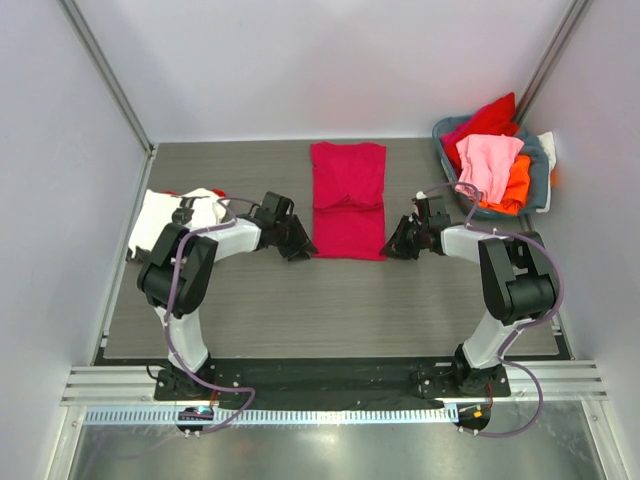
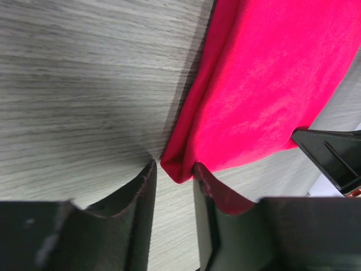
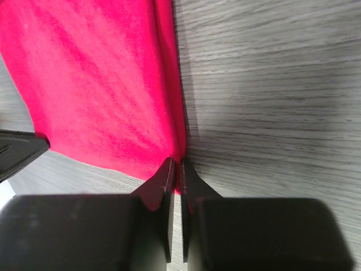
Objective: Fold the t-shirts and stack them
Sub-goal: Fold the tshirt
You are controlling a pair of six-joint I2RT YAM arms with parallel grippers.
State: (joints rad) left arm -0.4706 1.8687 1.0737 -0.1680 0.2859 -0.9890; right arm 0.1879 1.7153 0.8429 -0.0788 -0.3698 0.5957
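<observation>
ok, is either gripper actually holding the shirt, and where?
Right gripper pinches the crimson t-shirt at its near right corner. Left gripper straddles the near left corner, jaws apart, not clamped yet.

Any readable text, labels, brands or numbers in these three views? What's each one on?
No text can be read in any view.
white t-shirt: black and red markings, too small to read.
crimson t-shirt: plain, no print or label visible.
basket and table: no writing visible.
Wrist views: only plain cloth and woodgrain, nothing written.
</observation>
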